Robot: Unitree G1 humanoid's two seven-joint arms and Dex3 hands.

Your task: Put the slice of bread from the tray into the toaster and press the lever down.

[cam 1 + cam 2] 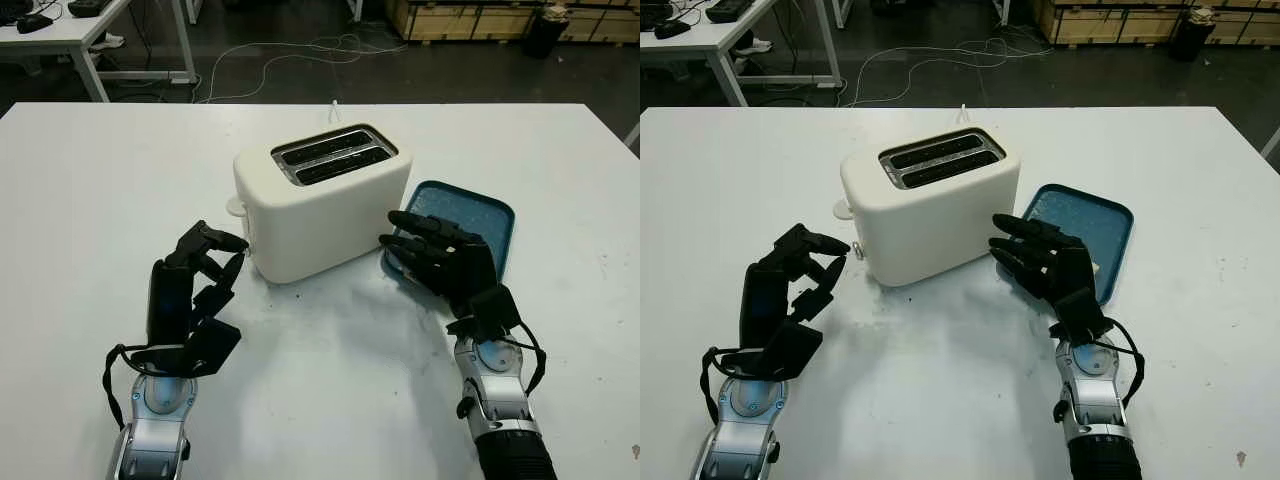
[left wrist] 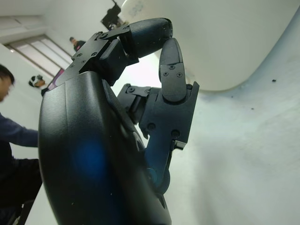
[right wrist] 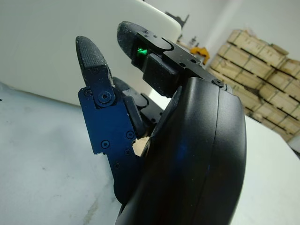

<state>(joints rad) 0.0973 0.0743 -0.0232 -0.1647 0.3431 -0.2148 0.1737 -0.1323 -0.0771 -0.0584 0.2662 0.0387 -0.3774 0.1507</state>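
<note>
Fingers (image 1: 415, 243) over tray (image 1: 490, 215), beside toaster (image 1: 320, 200)

The toaster (image 1: 318, 205) stands mid-table (image 1: 110, 190), slots facing up with open air above them. The left hand (image 1: 195, 285) sits just beside its left end, near the lever (image 1: 236, 207). The right hand (image 1: 440, 262) sits over the near corner of the tray (image 1: 470, 215), close to the toaster's right end. Bare tabletop lies between the two hands and along both outer sides.
</note>
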